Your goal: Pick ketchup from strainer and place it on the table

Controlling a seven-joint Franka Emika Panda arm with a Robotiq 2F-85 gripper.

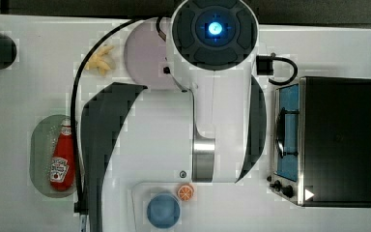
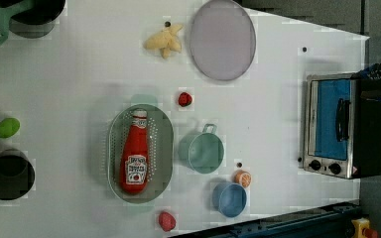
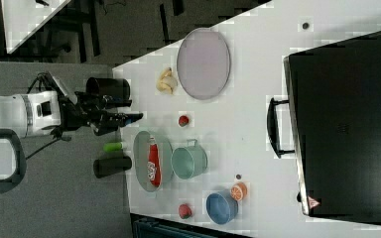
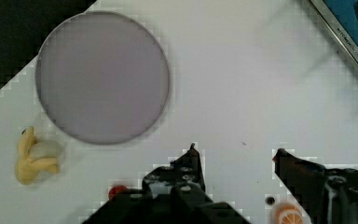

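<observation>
Inside the strainer (image 2: 140,153) your ketchup (image 2: 135,157) lies flat, white cap toward the left view's top; its white label carries a red tomato mark, the wording too small for you to read; strainer sits on the white table (image 2: 79,74), a green cup (image 2: 206,151) just beside it at the left view's right; a strawberry (image 2: 185,99) lies near; the toaster oven (image 2: 335,126) stands well apart; dark floor edges the table in the right view; your gripper (image 4: 235,151) hangs over bare tabletop, jaws apart, holding nothing, near the lilac plate (image 4: 102,77).
</observation>
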